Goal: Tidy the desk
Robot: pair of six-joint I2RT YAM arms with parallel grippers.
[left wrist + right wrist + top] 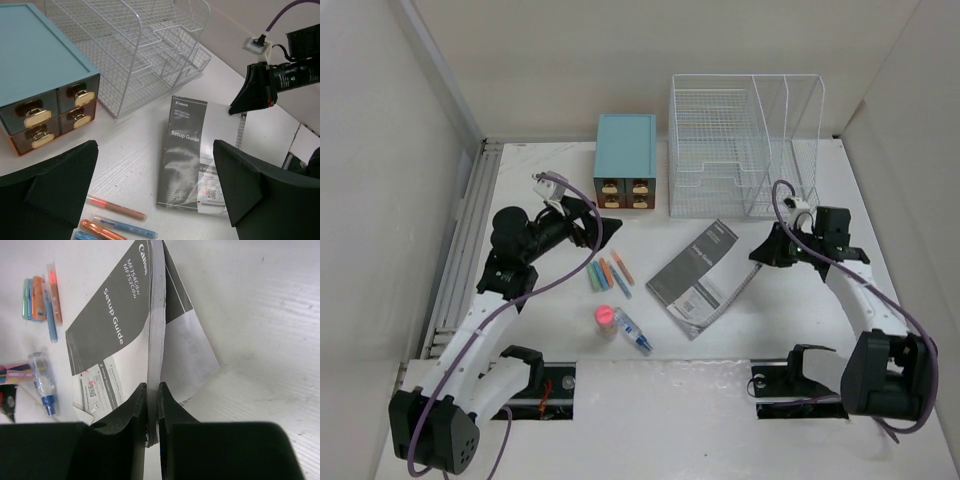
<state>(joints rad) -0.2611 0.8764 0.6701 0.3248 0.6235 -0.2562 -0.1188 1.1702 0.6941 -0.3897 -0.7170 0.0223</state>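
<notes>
right wrist: booklet (110,325) reads "canon setup guide", seemingly "mf754cdw".

The desk (520,195) is big, flat and white, with silver rails (460,250) along its left side. At the far middle stands a small blue-green drawer box (625,160) with gold handles. Just to the right of it stands a white wire rack (740,145). In the middle lies a grey and white booklet (695,275), its right side lifted a bit. Left of the booklet lie a few coloured pens (608,272) side by side. Nearer sit a small pink-topped thing (604,316) and a clear tube with a blue end (633,332).
</notes>
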